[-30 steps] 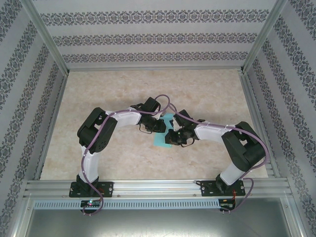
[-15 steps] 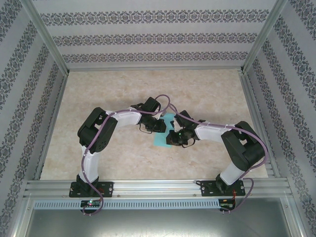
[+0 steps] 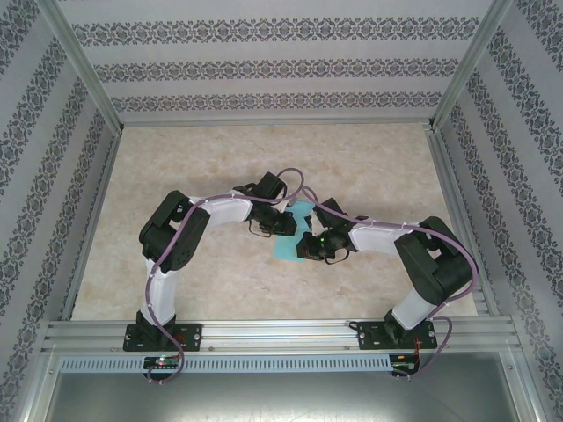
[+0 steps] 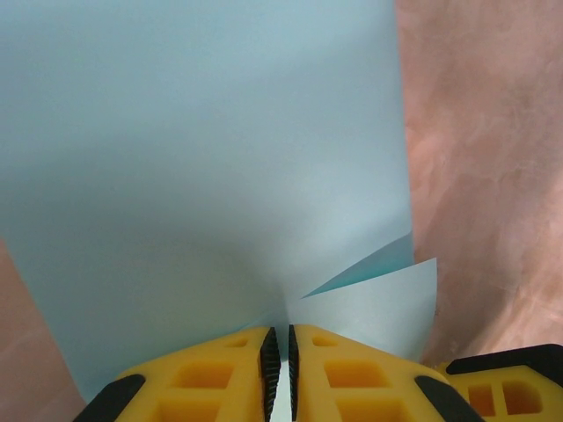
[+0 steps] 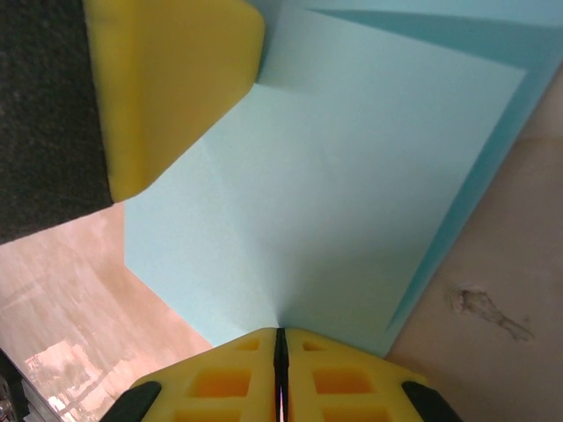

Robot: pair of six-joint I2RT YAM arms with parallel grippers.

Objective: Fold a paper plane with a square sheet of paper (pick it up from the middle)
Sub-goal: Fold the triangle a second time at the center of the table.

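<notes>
The marbled beige tabletop [image 3: 264,158] sits inside a frame with patterned walls [image 3: 264,66] on three sides. Both arms reach in from the near edge and bend toward each other, the left arm [image 3: 167,237] from the left and the right arm [image 3: 422,259] from the right, meeting near the middle of the tabletop. Between them is the light-cyan sheet of paper [image 3: 287,251], mostly covered by the wrists in the overhead view, with a corner showing at its far side and a larger piece at its near side.

In the left wrist view the sheet of paper [image 4: 202,158] spreads away from the left gripper [image 4: 280,352], whose yellow jaws are slightly apart over its middle. A small folded flap overlaps it at the lower right, with a darker cyan sliver beneath.

In the right wrist view the right gripper [image 5: 281,352] has its jaws pinched tight on an edge of the sheet of paper [image 5: 334,176], which carries a folded layer across the top. A yellow finger [image 5: 176,79] of the left gripper meets the paper at the upper left.
</notes>
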